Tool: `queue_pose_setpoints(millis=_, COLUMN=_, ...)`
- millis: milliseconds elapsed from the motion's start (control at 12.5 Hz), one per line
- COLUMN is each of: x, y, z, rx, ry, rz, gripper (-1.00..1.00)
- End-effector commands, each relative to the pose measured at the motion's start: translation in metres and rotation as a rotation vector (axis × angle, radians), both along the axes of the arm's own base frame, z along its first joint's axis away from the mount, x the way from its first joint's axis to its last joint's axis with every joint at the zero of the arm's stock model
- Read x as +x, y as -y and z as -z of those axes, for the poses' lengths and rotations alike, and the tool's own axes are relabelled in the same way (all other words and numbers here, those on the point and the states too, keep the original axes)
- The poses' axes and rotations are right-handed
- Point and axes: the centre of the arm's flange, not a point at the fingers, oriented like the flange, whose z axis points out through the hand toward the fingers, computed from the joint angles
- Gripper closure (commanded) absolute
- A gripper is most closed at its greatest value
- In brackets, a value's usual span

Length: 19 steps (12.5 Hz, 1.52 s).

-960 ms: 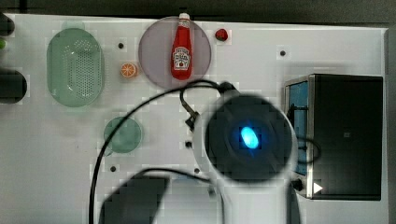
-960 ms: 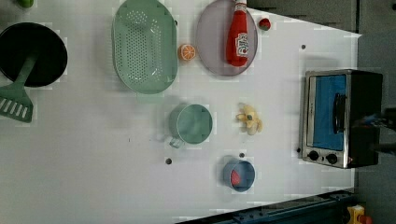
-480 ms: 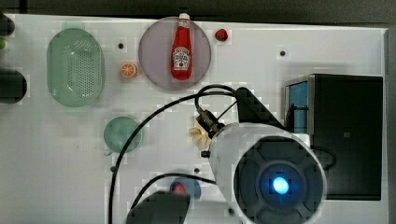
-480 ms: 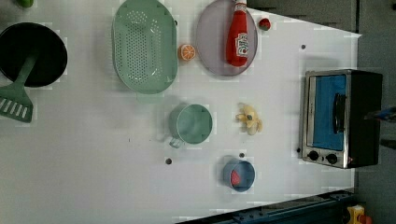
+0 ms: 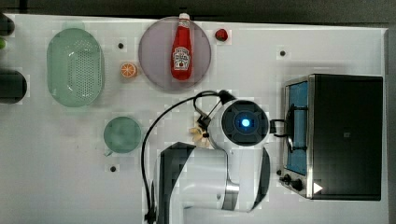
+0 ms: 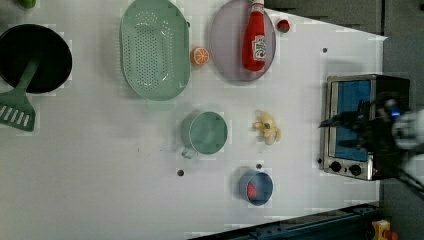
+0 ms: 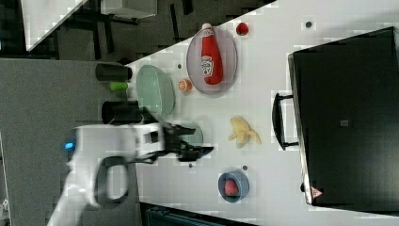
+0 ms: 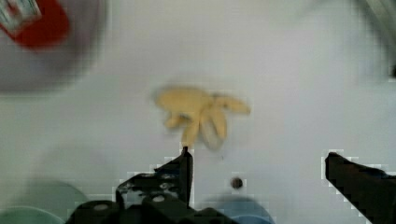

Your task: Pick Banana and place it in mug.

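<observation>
- Pale-yellow banana [image 6: 267, 127]: partly peeled toy, lying loose on the white counter [image 6: 100, 165], between the mug and the toaster oven [image 6: 362, 125] in the left view. Nothing touches it. In the top view it peeks out from under the arm's wrist housing.
- Pale-green mug [image 6: 204, 132]: upright, open side up, small handle toward the left view's lower left. Interior looks empty. Stands near the banana but apart from it.
- Hand [image 8: 257, 175]: two dark fingers [image 8: 180, 170] spread wide, nothing between them. In the wrist view the banana lies just beyond the fingertips, roughly ahead of the gap and nearer one finger. In the right view the hand sits raised above the counter.
- Purple plate [image 6: 225, 45]: carries a red ketchup bottle [image 6: 254, 42] lying flat. An orange slice [image 6: 199, 55] rests just beside it, between plate and green colander [image 6: 155, 47].
- Blue bowl [image 6: 255, 187]: holds a small red item; stands near the banana on the left view's lower side.
- Progress, judged: grasp not yet made, so pick, carry and release into the mug all remain. Approach appears well advanced; the hand seems to need centring on the fruit and lowering.
</observation>
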Motion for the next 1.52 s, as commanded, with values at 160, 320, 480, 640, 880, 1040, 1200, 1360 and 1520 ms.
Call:
queue_pose_setpoints(millis=160, x=0.000, y=-0.006, z=0.054, rx=0.023, ry=0.046, rz=-0.381, gripper=-1.00)
queue_pose_setpoints(millis=320, x=-0.002, y=-0.006, z=0.091, rx=0.037, ry=0.036, rz=-0.513, gripper=-1.00)
queue_pose_setpoints(millis=480, x=-0.001, y=-0.006, z=0.125, rx=0.041, ry=0.036, rz=-0.577, gripper=-1.00)
queue_pose_setpoints(millis=640, x=0.000, y=-0.006, z=0.154, rx=0.032, ry=0.053, rz=-0.582, gripper=-1.00)
queue_pose_setpoints(millis=880, x=-0.005, y=-0.009, z=0.188, rx=0.033, ry=0.047, rz=-0.589, gripper=-1.00)
queue_pose_setpoints(millis=1040, x=-0.009, y=-0.012, z=0.203, rx=0.038, ry=0.035, rz=-0.592, gripper=-1.00)
queue_pose_setpoints(millis=1200, x=-0.009, y=-0.015, z=0.207, rx=0.036, ry=0.050, rz=-0.597, gripper=-0.65)
queue_pose_setpoints(millis=1360, x=-0.007, y=-0.017, z=0.201, rx=0.029, ry=0.071, rz=-0.600, gripper=-0.18)
queue_pose_setpoints(millis=1520, x=-0.005, y=-0.016, z=0.193, rx=0.023, ry=0.089, rz=-0.594, gripper=0.25)
